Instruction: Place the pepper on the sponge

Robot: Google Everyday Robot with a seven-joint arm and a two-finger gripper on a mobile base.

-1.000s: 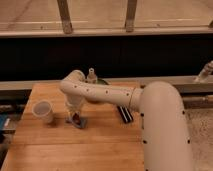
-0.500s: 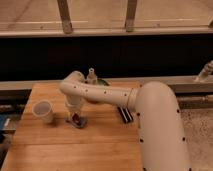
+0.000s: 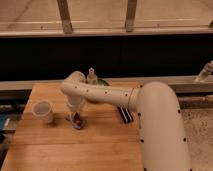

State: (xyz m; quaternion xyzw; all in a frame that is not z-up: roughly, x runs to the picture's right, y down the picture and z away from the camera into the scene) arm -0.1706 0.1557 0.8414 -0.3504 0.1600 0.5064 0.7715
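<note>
The gripper (image 3: 75, 114) hangs at the end of the white arm (image 3: 105, 93), pointing straight down over the left middle of the desk (image 3: 60, 145). Its tip sits right at the pepper (image 3: 77, 118) and partly covers it, so whether the gripper is clamped on the pepper or has let go of it cannot be told.

The pepper shows as a small dark red patch with a slight gloss, directly under the gripper. Only part of it is visible and its tapered shape is mostly hidden. It lies over the sponge (image 3: 80, 123); whether it rests fully on the pad cannot be made out. The sponge is a small, flat, blue-grey pad lying on the wood, peeking out around the gripper's tip on the lower and right sides.

To the left of the sponge, near but apart, a translucent white cup (image 3: 43, 111) stands upright. To the right, further away, a black bar (image 3: 125, 115) with light stripes lies on the desk, partly hidden by the arm's thick lower section. Behind the arm, near the desk's far edge, a small pale bottle (image 3: 91, 76) stands upright, with the green bowl (image 3: 103, 82) just beside it on the right, mostly hidden by the arm.
</note>
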